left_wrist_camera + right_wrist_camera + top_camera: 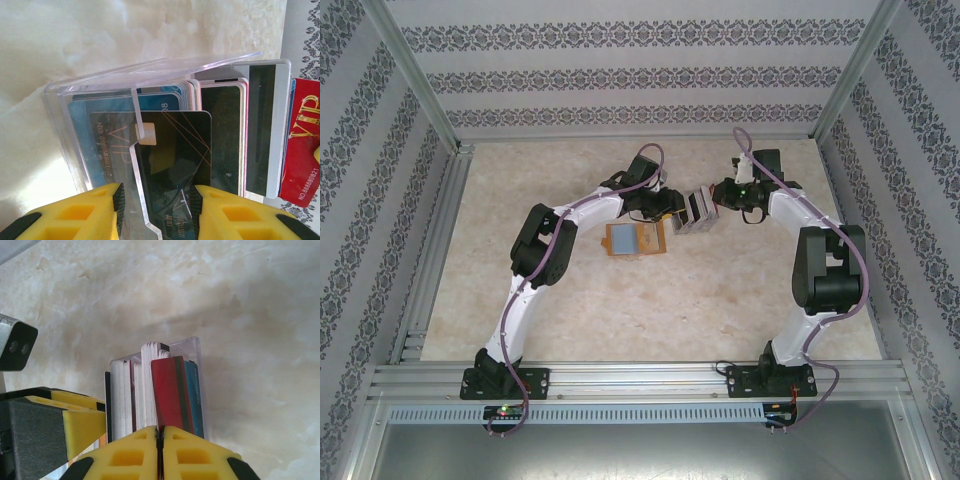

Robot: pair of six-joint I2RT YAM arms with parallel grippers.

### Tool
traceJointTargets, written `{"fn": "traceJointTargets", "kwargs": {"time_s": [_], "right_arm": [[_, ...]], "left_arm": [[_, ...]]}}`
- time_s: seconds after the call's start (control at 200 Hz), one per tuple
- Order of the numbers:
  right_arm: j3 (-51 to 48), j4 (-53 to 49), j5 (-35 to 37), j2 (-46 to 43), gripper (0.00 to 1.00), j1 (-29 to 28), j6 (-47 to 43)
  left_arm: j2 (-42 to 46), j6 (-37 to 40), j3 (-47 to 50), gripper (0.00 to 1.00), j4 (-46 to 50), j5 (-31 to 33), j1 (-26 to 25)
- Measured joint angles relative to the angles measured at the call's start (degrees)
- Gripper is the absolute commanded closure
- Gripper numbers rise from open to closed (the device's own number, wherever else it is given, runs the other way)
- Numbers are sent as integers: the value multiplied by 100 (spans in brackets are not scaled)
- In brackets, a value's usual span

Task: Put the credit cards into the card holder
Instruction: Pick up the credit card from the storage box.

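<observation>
Right wrist view: the right gripper (160, 432) is clenched tight on the edge of a red card (170, 390). That card rises straight ahead of its fingertips among the credit cards (145, 390), which stand in a clear case (195, 347). The left gripper (157, 200) clasps that case's left end. The card holder (635, 240) lies open on the table (720, 310), just to the near side of the left gripper and apart from it.
</observation>
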State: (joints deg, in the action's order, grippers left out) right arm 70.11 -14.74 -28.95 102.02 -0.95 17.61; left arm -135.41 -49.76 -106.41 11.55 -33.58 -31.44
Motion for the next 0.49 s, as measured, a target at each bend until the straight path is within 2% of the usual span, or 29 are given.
{"fn": "traceJointTargets", "kwargs": {"time_s": [0.495], "right_arm": [[-17, -114, 109, -378, 93, 22, -2]], "left_arm": [[9, 2, 57, 57, -9, 2, 0]]}}
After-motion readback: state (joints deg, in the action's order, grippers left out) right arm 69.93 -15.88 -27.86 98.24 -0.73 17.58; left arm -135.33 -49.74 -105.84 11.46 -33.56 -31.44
